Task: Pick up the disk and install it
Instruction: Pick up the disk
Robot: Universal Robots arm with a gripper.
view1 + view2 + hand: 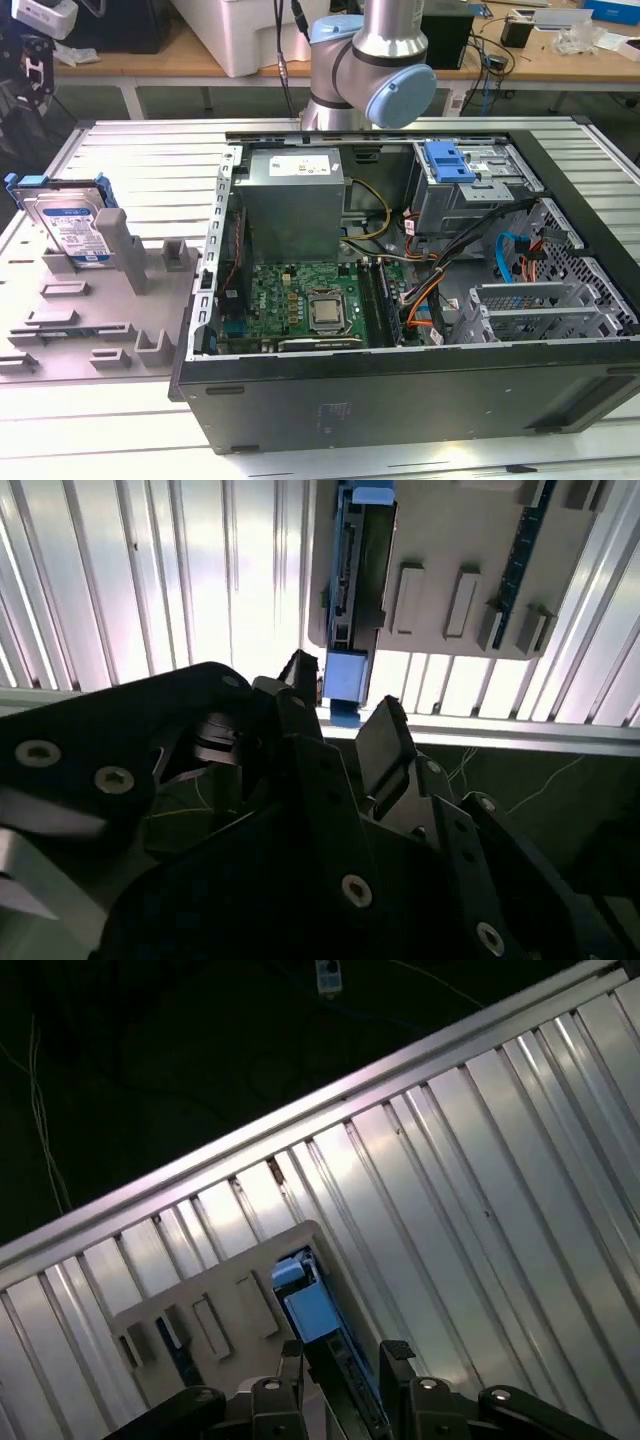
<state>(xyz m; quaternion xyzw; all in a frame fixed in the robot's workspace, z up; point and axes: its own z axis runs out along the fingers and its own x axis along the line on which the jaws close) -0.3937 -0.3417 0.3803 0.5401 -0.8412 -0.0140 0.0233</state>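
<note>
Black two-finger gripper [342, 705] sits closest to the lens, fingers [292, 1358] spread, nothing clamped. Silver rectangular hard drive in a blue plastic carrier frame [355, 580] stands on edge in a grey slotted plastic holder [450, 540], straight ahead of the finger gap; can't tell if they touch. Holder sits on the ribbed aluminium table [480, 1180]. Open black computer case [400, 400] lies beside the holder, away from the fingers.
</note>
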